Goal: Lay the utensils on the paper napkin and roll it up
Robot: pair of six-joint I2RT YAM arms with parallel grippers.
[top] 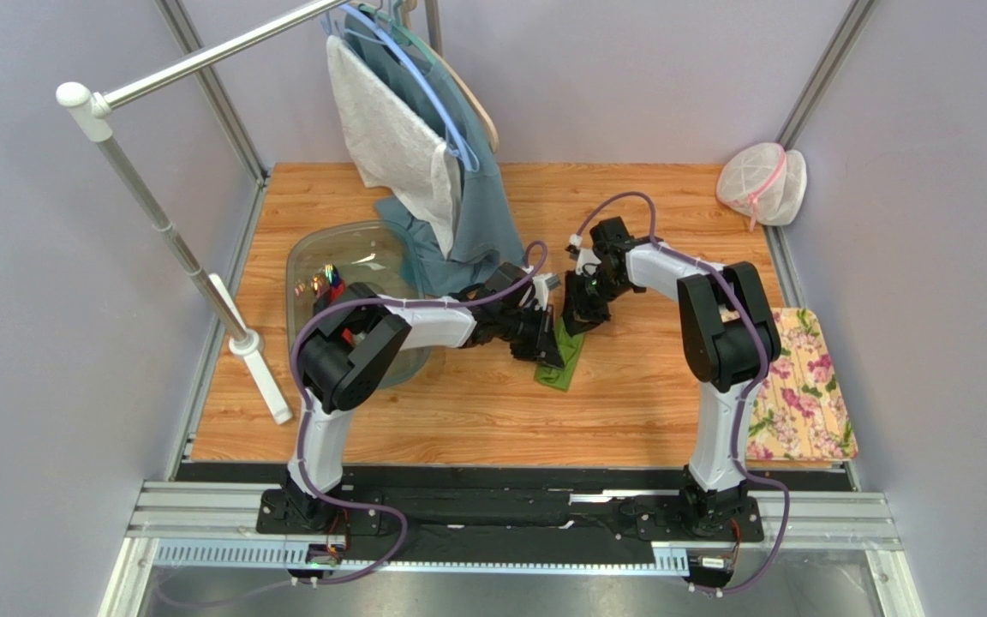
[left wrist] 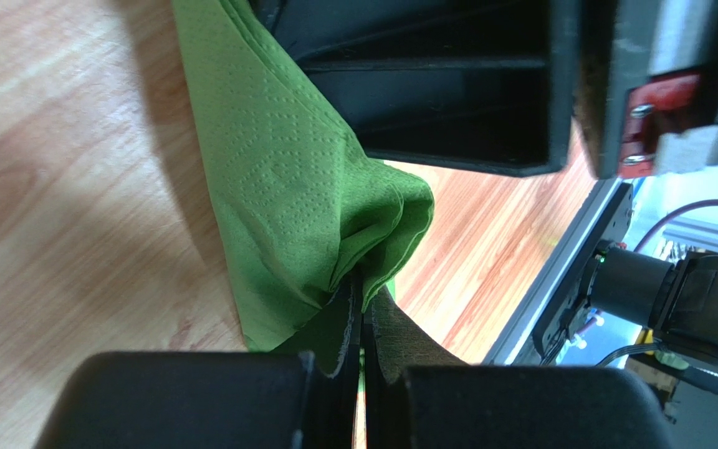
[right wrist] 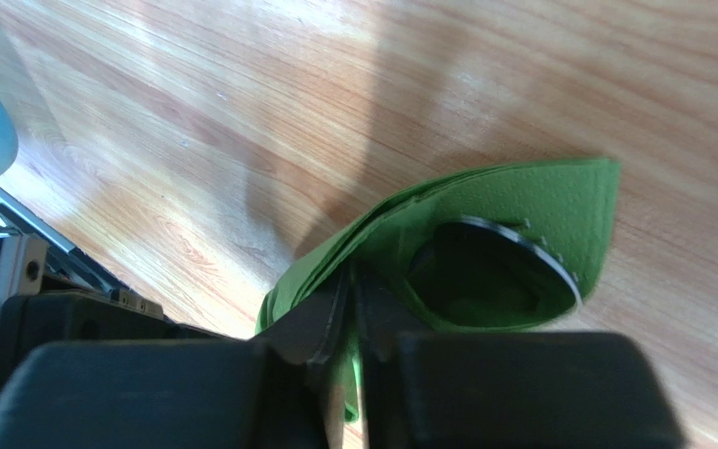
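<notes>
The green paper napkin lies folded over into a loose roll on the wooden table between both grippers. My left gripper is shut on a bunched corner of the napkin, its jaws pressed together. My right gripper pinches the napkin's layered edge; its jaws stand almost together with green paper between them. At the roll's mouth is a spoon's dark bowl with a thin silvery rim. No other utensils show plainly; what else lies inside the roll is hidden.
A clear plastic tub with small colourful items sits beneath the left arm. A teal garment hangs from a rack at the back. A white mesh bag lies back right, and a flowered mat lies by the right edge.
</notes>
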